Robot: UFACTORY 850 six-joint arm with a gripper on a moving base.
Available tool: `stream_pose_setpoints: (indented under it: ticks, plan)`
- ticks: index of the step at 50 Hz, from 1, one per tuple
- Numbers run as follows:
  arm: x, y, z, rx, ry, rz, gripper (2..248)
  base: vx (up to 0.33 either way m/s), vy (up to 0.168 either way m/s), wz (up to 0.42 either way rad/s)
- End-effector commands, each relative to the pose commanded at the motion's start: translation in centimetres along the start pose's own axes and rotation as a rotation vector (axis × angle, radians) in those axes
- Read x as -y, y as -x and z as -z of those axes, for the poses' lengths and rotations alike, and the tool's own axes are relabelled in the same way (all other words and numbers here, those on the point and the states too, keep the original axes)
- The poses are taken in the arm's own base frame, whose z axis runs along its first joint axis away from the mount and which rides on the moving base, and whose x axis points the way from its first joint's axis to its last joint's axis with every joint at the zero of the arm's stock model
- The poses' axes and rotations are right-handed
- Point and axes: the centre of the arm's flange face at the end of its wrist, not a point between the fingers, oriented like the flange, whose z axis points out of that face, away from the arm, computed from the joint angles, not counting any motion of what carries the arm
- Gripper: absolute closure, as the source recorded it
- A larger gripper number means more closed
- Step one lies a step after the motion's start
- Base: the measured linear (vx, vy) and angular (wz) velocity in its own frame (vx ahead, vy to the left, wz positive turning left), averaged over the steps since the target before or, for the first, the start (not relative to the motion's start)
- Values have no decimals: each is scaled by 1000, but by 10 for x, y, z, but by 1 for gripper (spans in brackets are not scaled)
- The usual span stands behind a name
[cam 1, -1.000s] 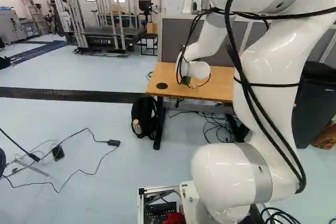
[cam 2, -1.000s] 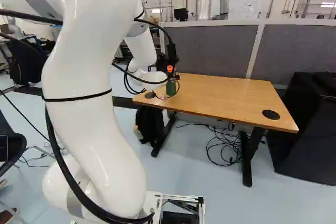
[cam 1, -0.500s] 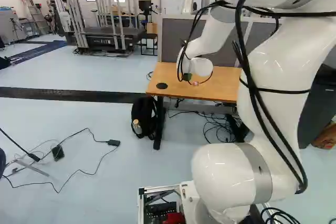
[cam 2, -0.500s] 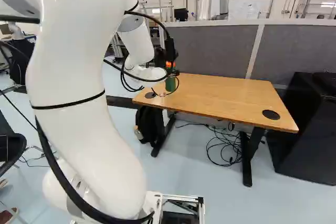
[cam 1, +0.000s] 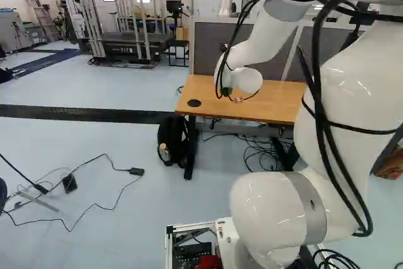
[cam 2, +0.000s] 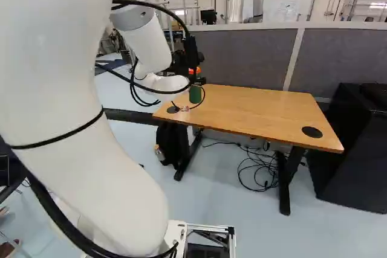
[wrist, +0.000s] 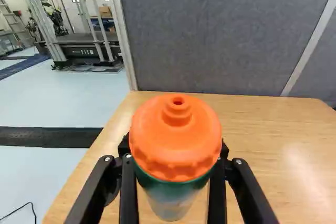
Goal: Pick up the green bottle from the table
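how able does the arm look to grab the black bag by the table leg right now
Probably not: its fingers are closed on the green bottle and would need to let go first. The bag also sits low beside the table leg, so the tabletop above might hamper an approach.

The left base view and right base view look ahead and a little down from behind the smooth white arm [cam 1: 352,86], one on each side. Both are far back from the brown wooden tabletop [cam 2: 260,110]; the right one sees more of it. The wrist view looks ahead and down, very close to the green bottle with the orange lid [wrist: 176,140]. All three share the tabletop and the grey cloth wall panel [wrist: 210,40] behind it.
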Motion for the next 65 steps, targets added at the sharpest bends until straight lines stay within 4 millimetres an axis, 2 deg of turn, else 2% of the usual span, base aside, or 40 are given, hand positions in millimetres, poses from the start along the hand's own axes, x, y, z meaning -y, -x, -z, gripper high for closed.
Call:
stream_pose_setpoints:
  ticks: [18,42,65]
  plan:
    - [-4,-7,41,-41,3,-3,236,0,0,0]
    - [-9,5,86,-58,10,-6,236,0,0,0]
    - [-6,17,91,-44,-2,2,236,0,0,0]
